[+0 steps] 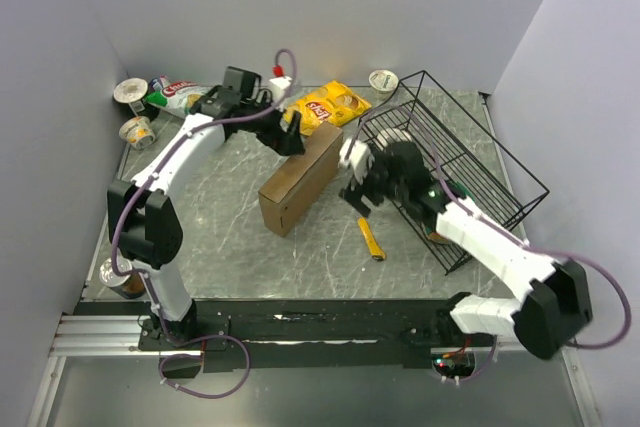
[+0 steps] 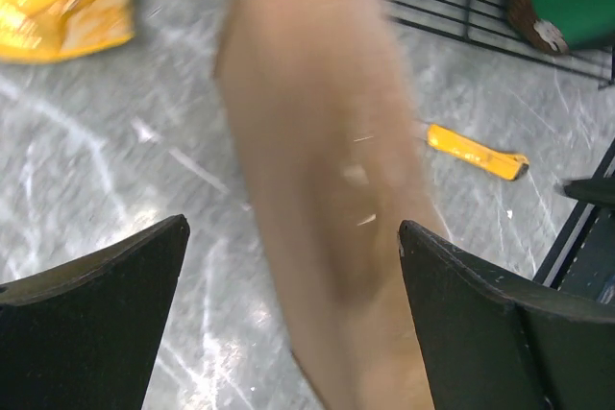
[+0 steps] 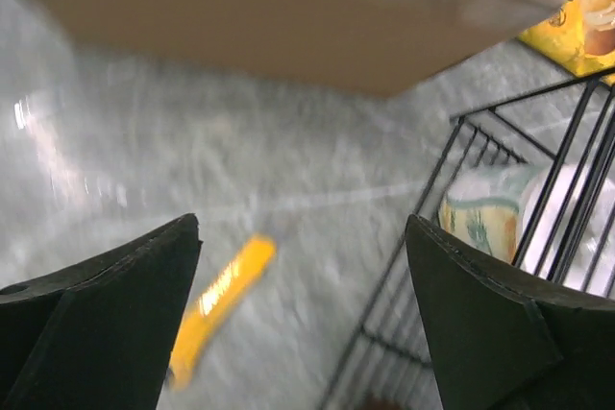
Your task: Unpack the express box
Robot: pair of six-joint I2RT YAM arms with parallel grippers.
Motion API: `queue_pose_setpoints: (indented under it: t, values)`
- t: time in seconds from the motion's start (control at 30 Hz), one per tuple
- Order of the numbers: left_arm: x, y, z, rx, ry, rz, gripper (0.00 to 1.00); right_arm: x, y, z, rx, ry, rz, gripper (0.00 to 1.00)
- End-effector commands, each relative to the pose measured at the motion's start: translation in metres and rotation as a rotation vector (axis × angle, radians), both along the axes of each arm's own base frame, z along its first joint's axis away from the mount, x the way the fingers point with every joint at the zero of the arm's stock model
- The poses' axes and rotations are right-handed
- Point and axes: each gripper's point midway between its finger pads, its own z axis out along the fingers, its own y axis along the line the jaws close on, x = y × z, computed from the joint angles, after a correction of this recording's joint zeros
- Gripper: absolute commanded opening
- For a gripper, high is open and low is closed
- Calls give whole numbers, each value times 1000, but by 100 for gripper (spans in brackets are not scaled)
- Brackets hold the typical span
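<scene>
The express box (image 1: 300, 177) is a plain brown cardboard mailer lying closed in the middle of the table. It also shows in the left wrist view (image 2: 327, 170) and along the top of the right wrist view (image 3: 288, 16). My left gripper (image 1: 285, 132) is open and empty above the box's far end, its fingers (image 2: 106, 324) wide apart on either side of it. My right gripper (image 1: 362, 192) is open and empty just right of the box, above a yellow utility knife (image 3: 221, 304).
A black wire basket (image 1: 455, 172) stands at the right with packets inside (image 3: 490, 213). A yellow snack bag (image 1: 330, 105) lies behind the box. The yellow knife (image 1: 372, 239) lies on the table. Cups and a packet (image 1: 150, 102) sit at the back left, a white cup (image 1: 383, 80) at the back.
</scene>
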Motion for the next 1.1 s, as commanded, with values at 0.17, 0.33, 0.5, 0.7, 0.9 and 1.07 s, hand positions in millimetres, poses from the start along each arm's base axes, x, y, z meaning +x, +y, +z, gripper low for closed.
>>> queue_pose_setpoints:
  t: [0.17, 0.33, 0.5, 0.7, 0.9, 1.07]
  values:
    - [-9, -16, 7, 157, -83, -23, 96, 43, 62, 29, 368, 275, -69, 71]
    - [-1, -16, -9, 245, -53, 24, 96, 58, 70, 19, 406, 365, -109, 60]
    - [-8, -24, -6, 210, -19, -8, 96, 64, 75, 10, 450, 427, -155, 55]
    - [-29, -33, -1, 158, 29, -84, 96, 65, 76, 3, 466, 455, -179, 50]
    - [-36, -29, 0, 171, 19, -96, 96, 72, 79, -1, 482, 476, -203, 47]
    - [-39, -34, 2, 174, 4, -120, 96, 79, 82, -2, 499, 486, -219, 45]
